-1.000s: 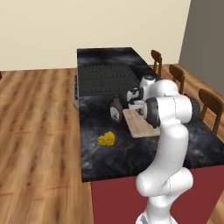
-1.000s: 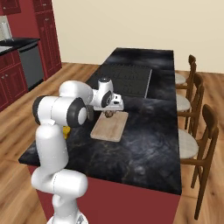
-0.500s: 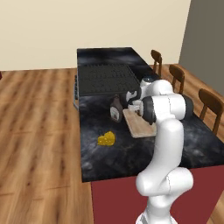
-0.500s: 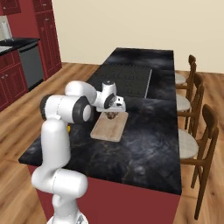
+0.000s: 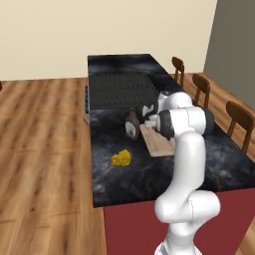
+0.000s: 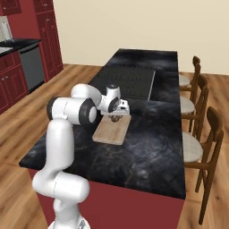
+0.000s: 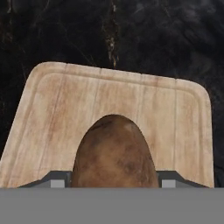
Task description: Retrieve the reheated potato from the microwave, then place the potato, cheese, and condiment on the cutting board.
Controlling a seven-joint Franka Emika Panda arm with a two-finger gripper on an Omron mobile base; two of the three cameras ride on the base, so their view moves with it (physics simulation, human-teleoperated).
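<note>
My gripper [image 7: 113, 178] is shut on a brown potato [image 7: 113, 151], and its fingertips [image 7: 56, 179] press on both sides of it. The potato hangs just over the light tan cutting board [image 7: 109, 98], above the board's end nearest the cooktop. In the right base view the gripper [image 6: 115, 114] points down at the board [image 6: 111, 131]. The grey-brown condiment bottle [image 5: 132, 123] stands just left of the board [image 5: 159, 143] and close to the gripper [image 5: 148, 113]. The yellow cheese wedge [image 5: 121, 158] lies on the dark counter, nearer the front left. The microwave is out of view.
A dark ridged cooktop [image 5: 119, 88] takes up the far part of the island. Wooden chairs [image 6: 199, 134] line the island's right side. Dark red cabinets [image 6: 44, 36] stand at the far left, across the wood floor.
The arm's elbow has swung closer in behind the hand. The gripper with the potato has shifted a little over the board's cooktop end. Bottle and cheese have not moved.
</note>
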